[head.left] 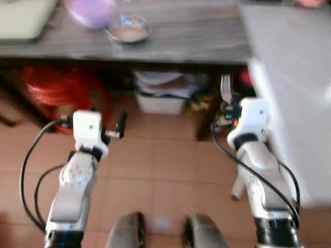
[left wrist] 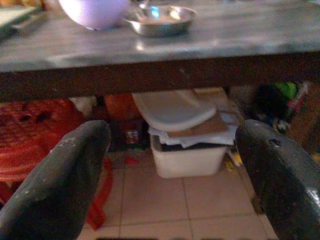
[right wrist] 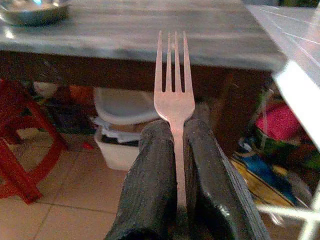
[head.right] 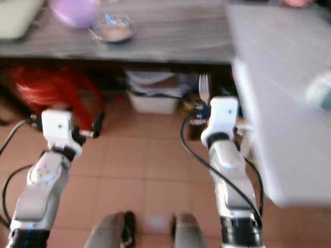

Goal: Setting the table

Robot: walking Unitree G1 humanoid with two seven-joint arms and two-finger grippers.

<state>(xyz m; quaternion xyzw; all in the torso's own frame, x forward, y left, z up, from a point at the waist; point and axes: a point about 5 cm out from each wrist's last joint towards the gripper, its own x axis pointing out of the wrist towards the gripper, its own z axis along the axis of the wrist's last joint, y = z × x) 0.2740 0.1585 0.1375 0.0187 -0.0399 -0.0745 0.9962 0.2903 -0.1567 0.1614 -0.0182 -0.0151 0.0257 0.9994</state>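
A silver fork stands tines-up between the fingers of my right gripper, which is shut on its handle. In the left eye view the fork is held below the edge of the grey wooden table, close to the white table's corner. My left gripper is open with nothing in it, held over the tiled floor in front of the wooden table. A steel bowl and a purple bowl sit on the wooden table.
A pale green tray lies at the table's left end. Under the table are a red plastic stool and a white box piled with things. Tiled floor lies between my arms.
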